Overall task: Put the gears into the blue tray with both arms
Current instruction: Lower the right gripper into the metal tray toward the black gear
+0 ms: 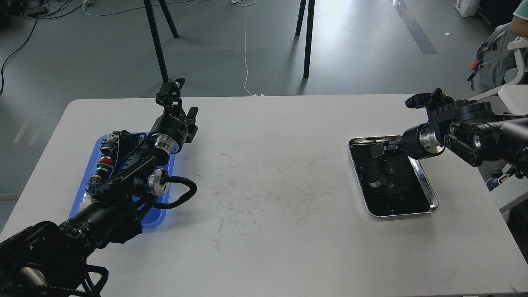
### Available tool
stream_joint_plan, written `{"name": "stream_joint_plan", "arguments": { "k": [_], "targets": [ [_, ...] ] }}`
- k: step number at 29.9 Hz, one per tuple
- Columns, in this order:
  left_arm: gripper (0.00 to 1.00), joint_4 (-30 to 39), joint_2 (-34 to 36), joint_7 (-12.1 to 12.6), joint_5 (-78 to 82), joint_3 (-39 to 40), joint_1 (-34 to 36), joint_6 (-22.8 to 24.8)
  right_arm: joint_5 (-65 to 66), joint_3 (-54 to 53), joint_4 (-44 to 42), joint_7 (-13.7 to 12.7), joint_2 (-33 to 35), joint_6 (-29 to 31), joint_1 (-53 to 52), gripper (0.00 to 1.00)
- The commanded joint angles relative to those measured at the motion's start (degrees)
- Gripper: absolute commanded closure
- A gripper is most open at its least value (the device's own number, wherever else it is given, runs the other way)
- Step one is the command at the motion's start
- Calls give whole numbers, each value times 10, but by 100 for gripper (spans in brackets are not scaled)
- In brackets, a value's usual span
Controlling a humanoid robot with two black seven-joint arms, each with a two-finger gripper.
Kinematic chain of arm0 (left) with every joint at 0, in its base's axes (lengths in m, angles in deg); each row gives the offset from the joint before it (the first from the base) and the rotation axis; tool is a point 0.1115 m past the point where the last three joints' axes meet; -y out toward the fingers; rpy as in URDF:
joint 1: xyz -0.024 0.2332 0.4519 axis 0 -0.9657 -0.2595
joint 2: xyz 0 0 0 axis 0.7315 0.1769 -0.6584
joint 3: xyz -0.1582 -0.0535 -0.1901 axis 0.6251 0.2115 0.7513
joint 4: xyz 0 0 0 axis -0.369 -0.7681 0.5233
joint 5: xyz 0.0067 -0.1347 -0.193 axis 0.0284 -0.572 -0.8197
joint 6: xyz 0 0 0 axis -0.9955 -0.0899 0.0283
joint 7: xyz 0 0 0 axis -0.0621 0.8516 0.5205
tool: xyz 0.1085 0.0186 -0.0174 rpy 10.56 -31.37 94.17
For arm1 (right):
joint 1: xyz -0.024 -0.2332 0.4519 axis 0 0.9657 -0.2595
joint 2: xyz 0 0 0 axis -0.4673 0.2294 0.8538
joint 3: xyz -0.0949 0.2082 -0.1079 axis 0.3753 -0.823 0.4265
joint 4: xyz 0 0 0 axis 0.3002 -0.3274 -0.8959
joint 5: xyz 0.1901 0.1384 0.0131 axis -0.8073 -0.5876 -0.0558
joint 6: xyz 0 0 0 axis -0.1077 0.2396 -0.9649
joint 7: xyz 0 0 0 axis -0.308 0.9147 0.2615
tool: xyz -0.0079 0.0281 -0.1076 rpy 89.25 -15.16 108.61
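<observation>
One room noted: grey floor (pixel 350 45) beyond the table, black stand legs (pixel 156 41) planted on it, a thin white cord (pixel 246 45) trailing toward the table edge, dark cables at far left. White furniture and a grey bag (pixel 493 62) at the right margin.

One white table (pixel 268 231), rounded corners, filling most of the view. Surface marked by many short dark scratches across the centre.

Left arm (pixel 123 181) lying diagonally over the blue tray (pixel 94 159), covering most of it. Left gripper (pixel 172 91) raised past the tray's far end, above the table's back edge; its two fingers spread wide apart.

Right arm (pixel 474 132) entering from the right edge. Right gripper (pixel 381 148) reaching over the far-left part of the steel tray (pixel 429 194), at its far end; fingers seen small against the dark floor, state not determinable.

Blue tray on the table's left side, long axis running away from the viewer; red, green and white push-button switches (pixel 105 165) along its left rim.

Steel tray on the table's right side, well apart from the blue tray, shiny rim, dark floor. Gears (pixel 387 181) presumed among the small dark shapes on that floor; individual pieces not distinguishable.
</observation>
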Motion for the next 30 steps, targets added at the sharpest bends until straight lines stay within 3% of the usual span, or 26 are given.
{"name": "stream_joint_plan", "arguments": {
  "k": [1,15,30],
  "targets": [
    [2,0,1,0,0,0,-1,0,0,0,-1,0,1,0,1,29],
    [2,0,4,0,0,-1,-2,0,1,-1,-5,0,-2,0,16,36],
    [2,0,7,0,2,0,-3,1,1,-1,-2,0,-4,0,13,61]
  ]
}}
